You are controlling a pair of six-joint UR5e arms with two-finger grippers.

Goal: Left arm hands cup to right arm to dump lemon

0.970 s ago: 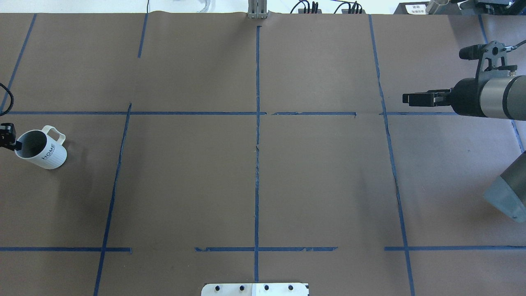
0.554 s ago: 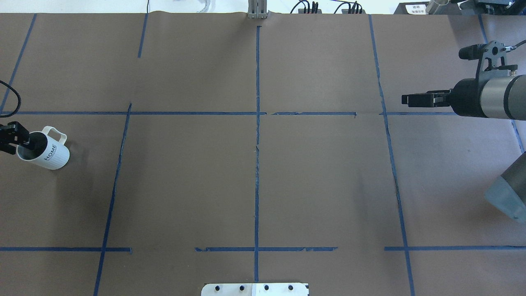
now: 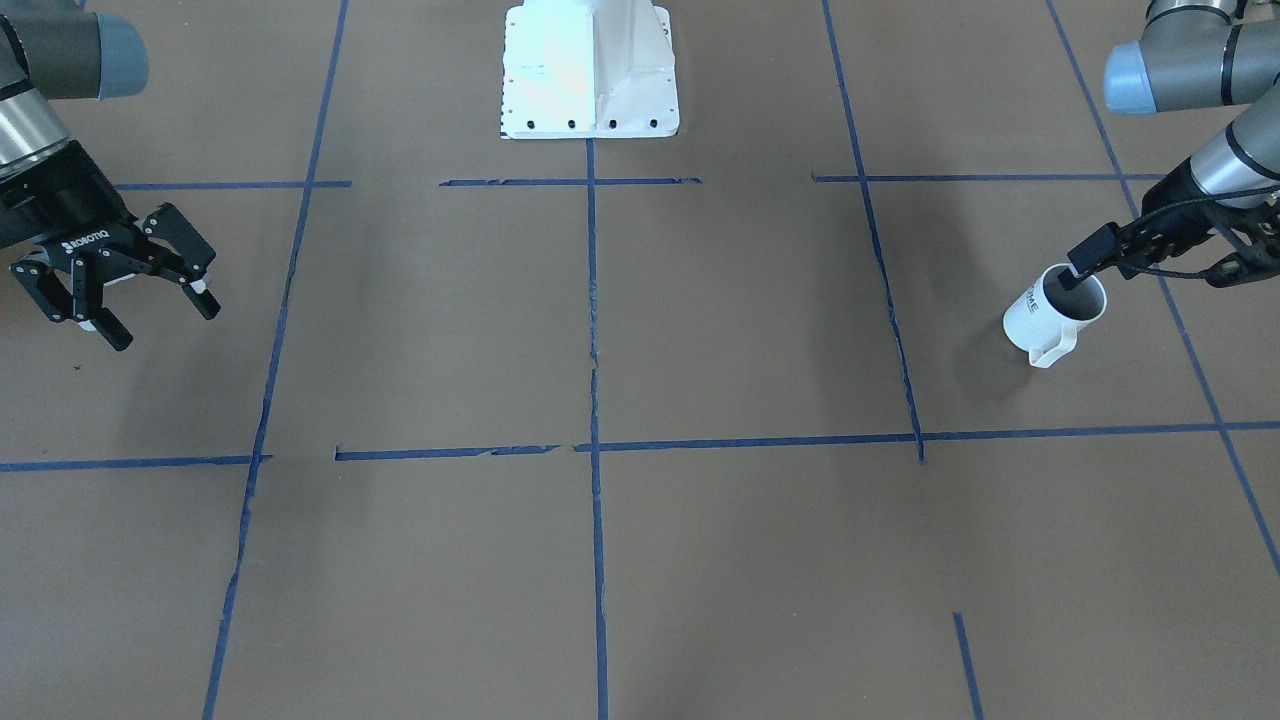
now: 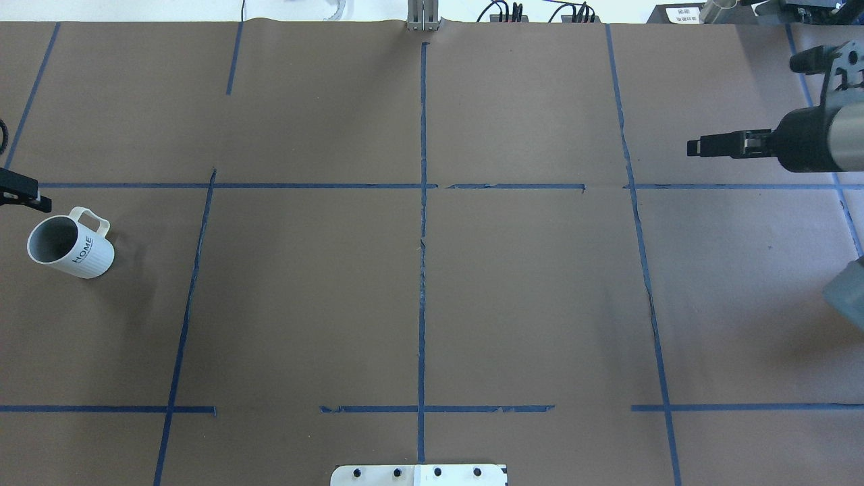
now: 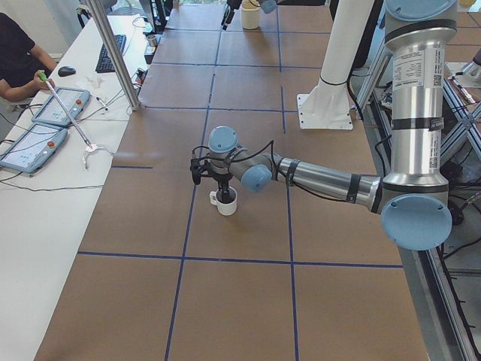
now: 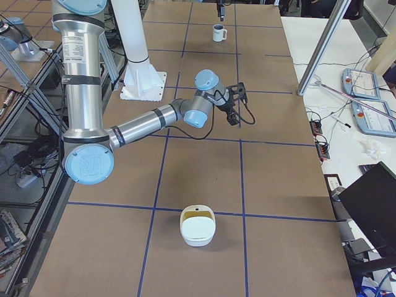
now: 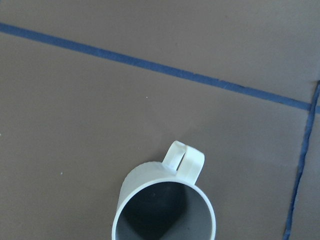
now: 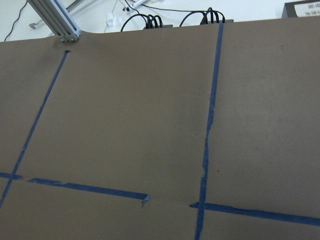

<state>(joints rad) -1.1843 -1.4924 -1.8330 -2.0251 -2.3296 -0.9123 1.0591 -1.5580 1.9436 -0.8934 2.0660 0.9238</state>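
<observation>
As the cup [image 4: 71, 246] stands upright on the bench [image 4: 418, 304] at the left-arm end, well apart from the right arm, all handling starts there.

Cup: white glazed mug, smooth wall, dark lettering. It has one handle [image 4: 91, 219], pointing away from the robot base. Judged stiff, brittle, smooth glaze, so prob. slippery under hard fingers. Light-ish, no give. Inside looks grey & bare in overhead + left wrist views. No lemon seen (part of mouth cut off in wrist view).

Best hold, est.: pinch the wall, one finger in / one out, on the side opp. the handle. That leaves the handle side free for hand-over. Keep mouth up till then.

Left gripper [image 3: 1080, 268]: by the cup mouth. Front view shows its tip overlapping the rim, while overhead shows it off to one side. Contact unclear, prob. raised above. How far open: cannot tell, no fingers in wrist view.

Right gripper [image 3: 165, 325]: fingers spread wide, nothing btwn them, over bare bench.
</observation>
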